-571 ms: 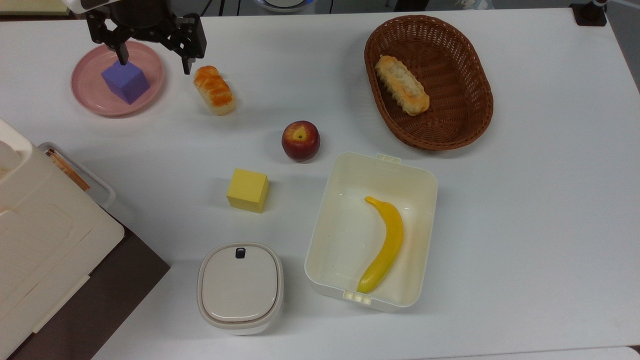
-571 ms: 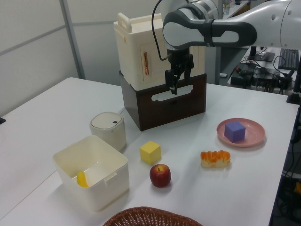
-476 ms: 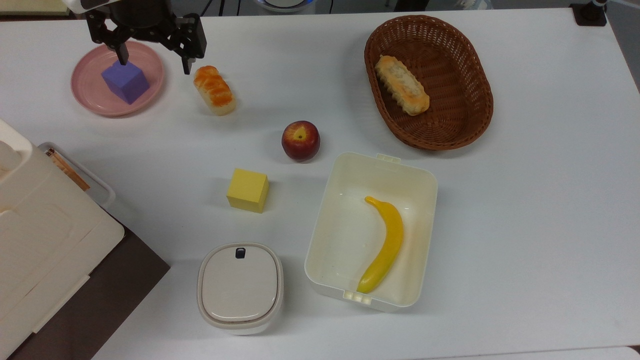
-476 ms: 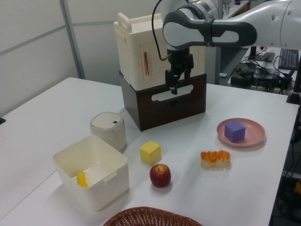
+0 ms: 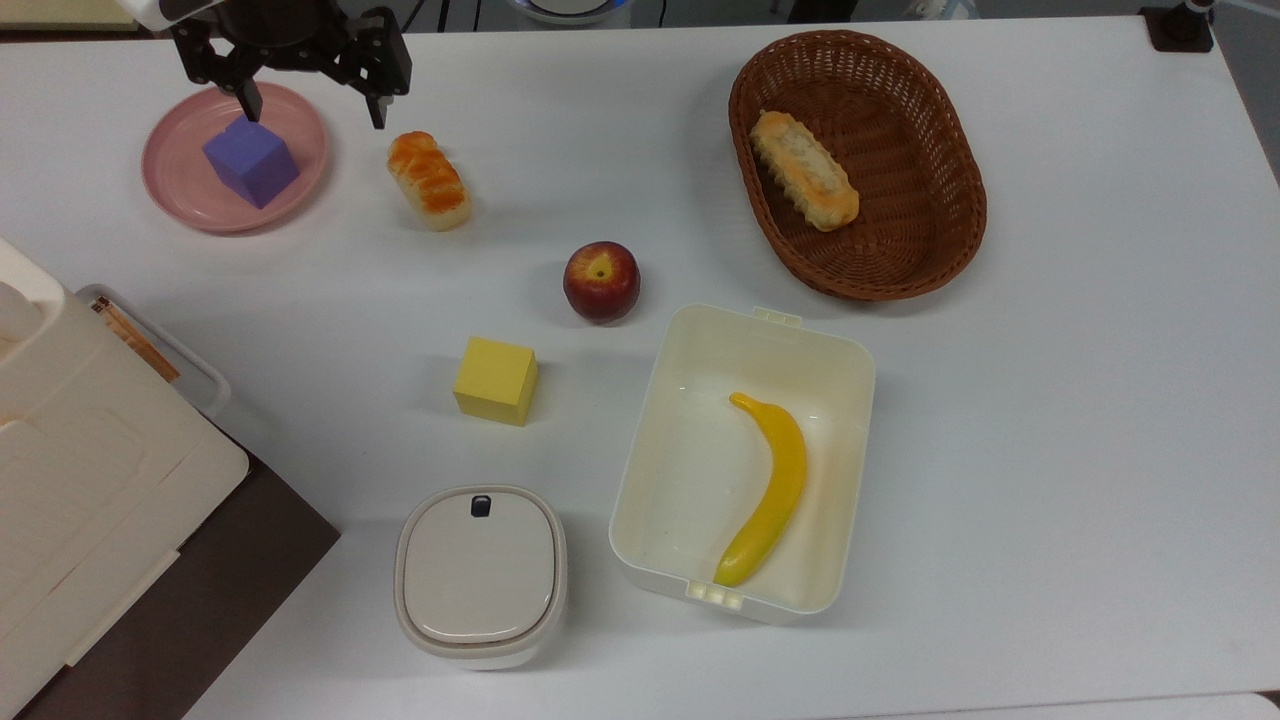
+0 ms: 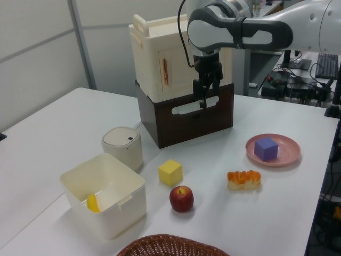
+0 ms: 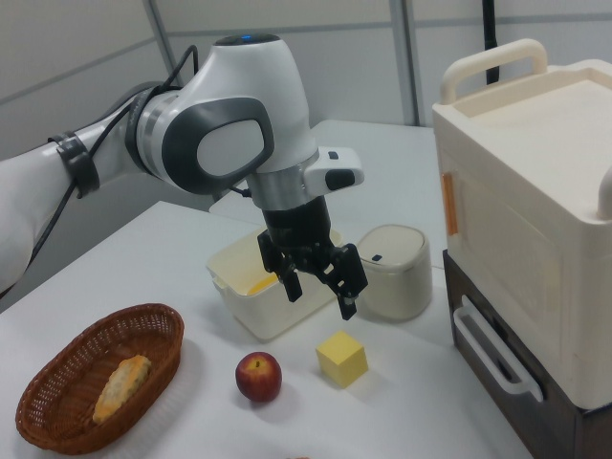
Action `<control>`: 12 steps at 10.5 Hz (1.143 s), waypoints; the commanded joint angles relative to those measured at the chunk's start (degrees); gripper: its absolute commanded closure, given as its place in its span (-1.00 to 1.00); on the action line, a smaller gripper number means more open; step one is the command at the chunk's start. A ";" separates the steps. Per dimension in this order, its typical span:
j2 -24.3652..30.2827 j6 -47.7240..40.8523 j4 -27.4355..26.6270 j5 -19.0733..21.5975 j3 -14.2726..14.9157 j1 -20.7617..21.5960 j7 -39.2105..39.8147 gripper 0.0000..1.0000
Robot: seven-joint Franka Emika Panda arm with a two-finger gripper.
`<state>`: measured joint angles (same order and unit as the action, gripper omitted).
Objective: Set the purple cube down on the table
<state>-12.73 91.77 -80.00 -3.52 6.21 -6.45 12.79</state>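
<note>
The purple cube (image 5: 250,160) rests on a pink plate (image 5: 180,190) at the top view's upper left, on the white table (image 5: 1050,400). My gripper (image 5: 314,105) hangs open and empty high above the plate's right edge, one finger over the cube's far corner, the other toward the bread roll. In the left view the gripper (image 6: 205,99) is well above the table and to the left of the cube (image 6: 266,148) and plate (image 6: 287,154). The right view shows the gripper (image 7: 320,296) with its fingers spread wide.
A glazed bread roll (image 5: 430,180) lies just right of the plate. An apple (image 5: 601,281), a yellow cube (image 5: 495,380), a lidded white pot (image 5: 480,575), a white box (image 5: 660,530) holding a banana and a wicker basket (image 5: 940,250) with bread stand further off. A cream-and-brown cabinet (image 5: 90,480) fills the lower left.
The open gripper has shifted slightly toward the top view's upper edge, and to the right in the left view. The cube and everything else stayed put.
</note>
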 commanded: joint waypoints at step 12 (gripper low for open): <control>5.08 -2.65 -9.27 0.27 1.86 -4.10 2.41 -1.00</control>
<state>-10.44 89.03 -82.96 -3.53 6.30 -10.98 14.16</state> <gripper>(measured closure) 0.000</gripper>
